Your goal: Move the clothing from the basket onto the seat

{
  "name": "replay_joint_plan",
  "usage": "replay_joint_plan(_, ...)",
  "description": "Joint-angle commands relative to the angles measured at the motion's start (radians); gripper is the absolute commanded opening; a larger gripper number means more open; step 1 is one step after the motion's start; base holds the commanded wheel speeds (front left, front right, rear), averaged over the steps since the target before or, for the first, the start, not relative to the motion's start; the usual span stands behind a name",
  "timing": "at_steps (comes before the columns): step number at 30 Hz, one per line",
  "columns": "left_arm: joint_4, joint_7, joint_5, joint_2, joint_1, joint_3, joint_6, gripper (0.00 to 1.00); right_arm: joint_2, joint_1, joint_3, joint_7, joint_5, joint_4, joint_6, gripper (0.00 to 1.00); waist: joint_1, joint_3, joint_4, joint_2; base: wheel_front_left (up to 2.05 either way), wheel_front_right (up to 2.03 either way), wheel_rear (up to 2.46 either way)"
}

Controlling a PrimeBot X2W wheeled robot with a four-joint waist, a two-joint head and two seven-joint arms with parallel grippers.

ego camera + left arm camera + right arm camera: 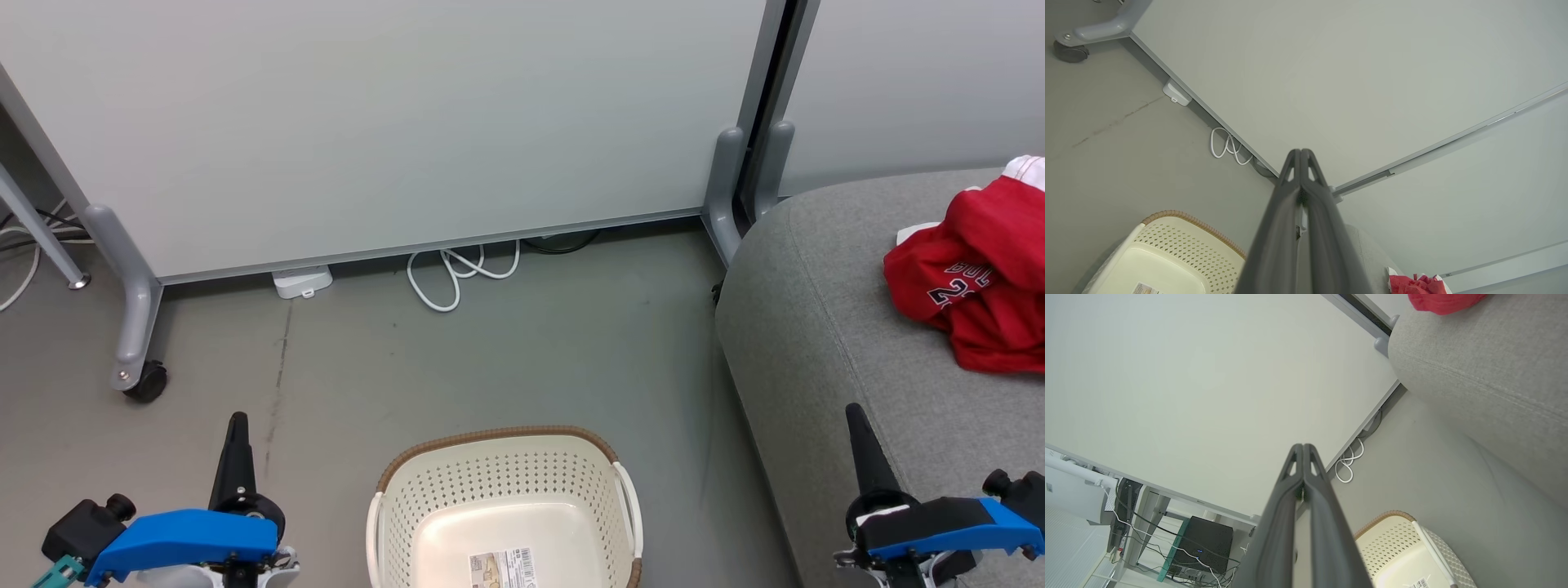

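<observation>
Currently the clothing (976, 282), a crumpled heap of red garments with white trim and dark lettering and numerals on one fold, lies on top of the seat (824, 343), at the right edge of the head view and partly cut off by it. The seat is a light grey upholstered cushion with a rounded corner and a seam along its edge. It stands to the right of the basket (498, 434), apart from it. The basket (cream perforated plastic, brown woven-look rim, white side handles) rests on the grey floor (490, 359) at the bottom centre of the head view, and a printed label (504, 569) shows on its bare bottom. The left gripper (237, 420) stands at the lower left, beside the basket and clear of it, with its two dark fingers pressed together and nothing between them. The right gripper (854, 411) shows at the lower right against the near part of the seat, well apart from the clothing, with its fingers likewise closed on nothing. In each wrist view the fingers meet along their length. Behind the basket a pale partition panel (392, 122) stands on grey legs, one with a black caster (147, 380). A looped white cable (457, 273) and a small white block (302, 282) lie at the foot of the panel.
</observation>
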Motion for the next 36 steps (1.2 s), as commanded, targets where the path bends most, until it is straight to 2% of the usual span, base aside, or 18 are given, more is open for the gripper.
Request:
replay_joint_plan(1,-0.013,0.007,-0.027,0.003,-0.03,0.009,-0.007,0.0,-0.001,-0.025,-0.004,0.007,0.028,-0.013,0.0,0.0,-0.0001,0.0,-0.001,0.0,0.0,0.0,0.0)
replay_joint_plan(36,-0.015,0.091,-0.354,0.004,-0.051,0.039,-0.013,0.0,-0.001,-0.039,-0.03,0.091,0.355,-0.023,0.0,0.0,-0.0001,0.0,-0.019,0.0,0.0,0.0,0.0)
